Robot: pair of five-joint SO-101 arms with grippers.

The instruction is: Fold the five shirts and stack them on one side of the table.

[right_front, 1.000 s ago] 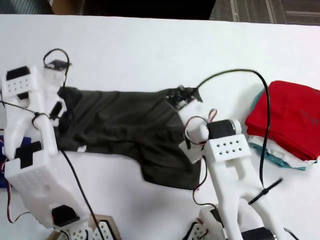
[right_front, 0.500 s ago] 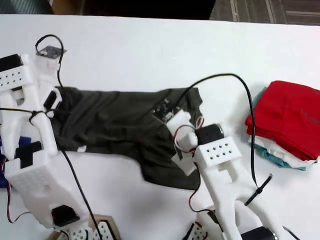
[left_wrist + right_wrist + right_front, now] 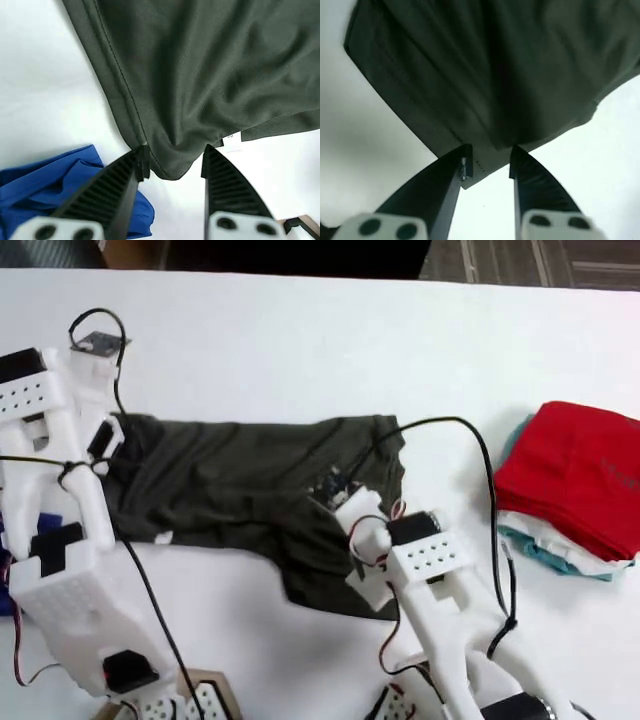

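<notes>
The dark olive shirt (image 3: 240, 480) lies spread across the middle of the white table (image 3: 300, 340); the left gripper (image 3: 172, 160) has its jaws parted astride one corner, beside a crumpled blue shirt (image 3: 50, 175); the right gripper (image 3: 487, 162), likewise parted, straddles another hemmed corner. A red-topped stack of folded shirts (image 3: 570, 480) sits on the right arm's side, apart from the olive one.

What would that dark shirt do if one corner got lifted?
Probably floppy: the dark shirt lies wrinkled and flat on the table, so a lifted corner would likely drape and trail the rest. Its soft folds suggest thin, light cloth. Pushed, it would more likely bunch up than slide as one piece.
</notes>
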